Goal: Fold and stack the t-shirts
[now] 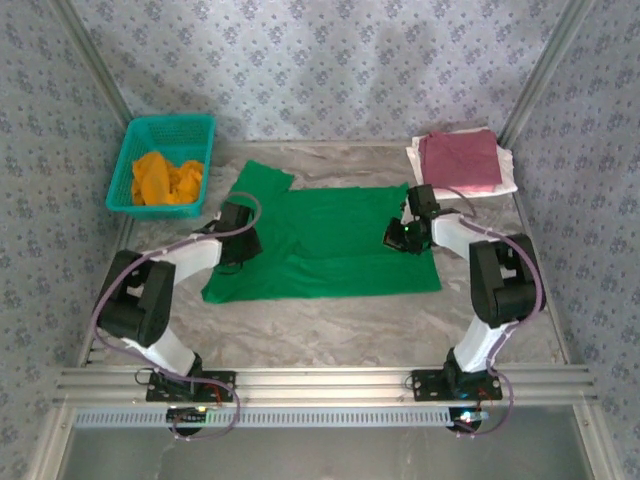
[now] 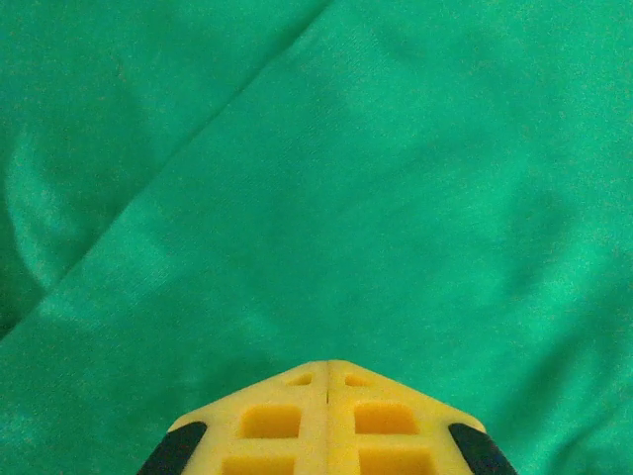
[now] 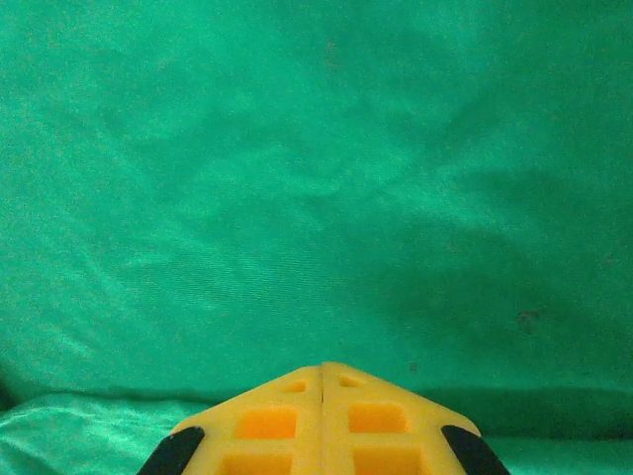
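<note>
End effectors (image 2: 327,368) (image 3: 322,370) closed, green t-shirt (image 1: 335,255) directly beneath

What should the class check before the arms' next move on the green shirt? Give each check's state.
1. Left gripper shut, empty: ok.
2. Right gripper shut: ok; empty: cannot tell.
3. Green shirt spread out: ok.
4. Either gripper touching that shirt: cannot tell.
5. Maroon shirt folded on the white one: ok.
6. Orange shirt folded: not ok, crumpled in basket.
</note>
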